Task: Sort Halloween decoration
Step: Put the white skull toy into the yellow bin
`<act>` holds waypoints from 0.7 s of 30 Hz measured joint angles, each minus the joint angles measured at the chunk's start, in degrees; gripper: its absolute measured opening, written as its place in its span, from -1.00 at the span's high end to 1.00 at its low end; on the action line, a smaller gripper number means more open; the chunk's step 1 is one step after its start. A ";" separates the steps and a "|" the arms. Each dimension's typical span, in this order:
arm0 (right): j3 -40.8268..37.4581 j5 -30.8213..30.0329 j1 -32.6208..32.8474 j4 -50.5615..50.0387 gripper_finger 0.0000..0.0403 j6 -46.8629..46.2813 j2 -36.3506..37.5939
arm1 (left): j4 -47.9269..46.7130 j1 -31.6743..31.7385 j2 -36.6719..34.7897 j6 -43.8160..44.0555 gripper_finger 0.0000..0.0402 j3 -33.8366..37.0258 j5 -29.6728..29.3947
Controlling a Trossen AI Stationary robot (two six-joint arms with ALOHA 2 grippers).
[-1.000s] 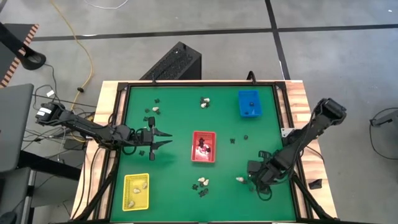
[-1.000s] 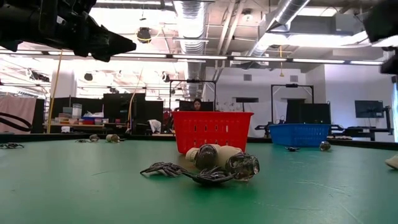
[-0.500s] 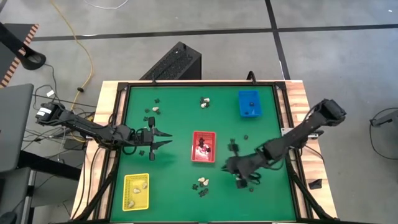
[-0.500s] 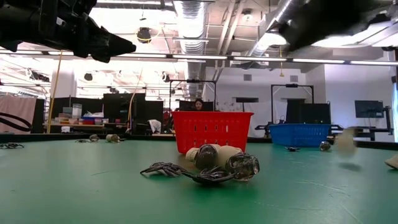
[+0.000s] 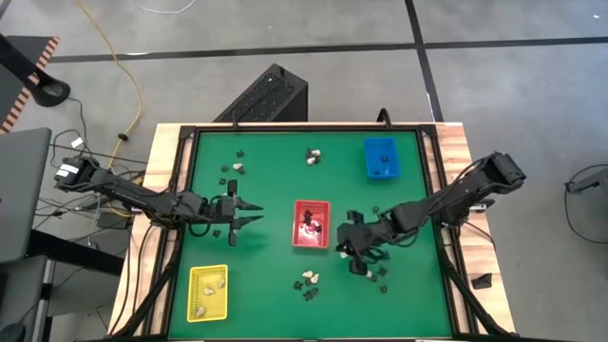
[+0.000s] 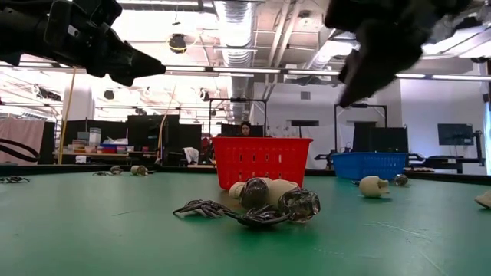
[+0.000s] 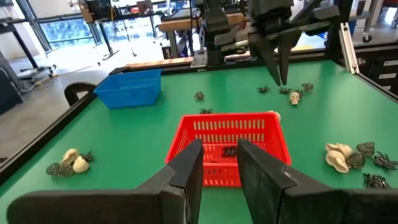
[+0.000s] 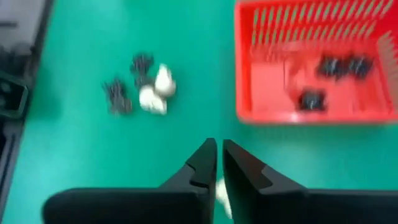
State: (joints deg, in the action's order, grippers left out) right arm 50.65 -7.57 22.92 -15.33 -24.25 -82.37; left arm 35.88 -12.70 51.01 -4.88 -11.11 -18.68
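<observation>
Hovering just right of the red tray, our right gripper has its fingers nearly together and holds nothing. A cream skull lies on the mat beneath it. Grabbing clumsily, we could knock it away. Left gripper waits narrowly parted.

Readable text: none in any view.
Labels, brands, numbers: none legible on trays, table, arms or room beyond.

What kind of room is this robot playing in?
It looks like a big workshop or robot lab. Bare pipes and ducts run along the ceiling, more workbenches stand behind, and the green table sits on a plain concrete floor.
</observation>
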 joint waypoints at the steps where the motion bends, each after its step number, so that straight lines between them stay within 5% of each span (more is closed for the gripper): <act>1: -0.02 0.00 0.75 -0.57 0.64 -0.25 -0.20 | 0.00 -0.01 0.01 -0.10 0.56 0.00 0.00; 9: -0.57 -8.44 5.54 0.05 0.15 3.11 -6.57 | 0.02 -0.01 -0.01 -0.43 0.56 0.00 -0.24; 14: -0.55 -7.73 5.65 0.40 -0.13 1.34 -10.48 | 0.00 -0.01 0.01 -0.19 0.56 0.00 -0.15; 21: -0.48 -9.75 4.89 0.74 -0.21 2.25 -14.35 | 0.02 -0.01 0.01 -0.37 0.56 0.00 -0.13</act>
State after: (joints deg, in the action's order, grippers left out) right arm 50.17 -17.32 27.81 -14.59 -22.00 -96.72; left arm 35.90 -12.71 51.03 -5.24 -11.11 -18.81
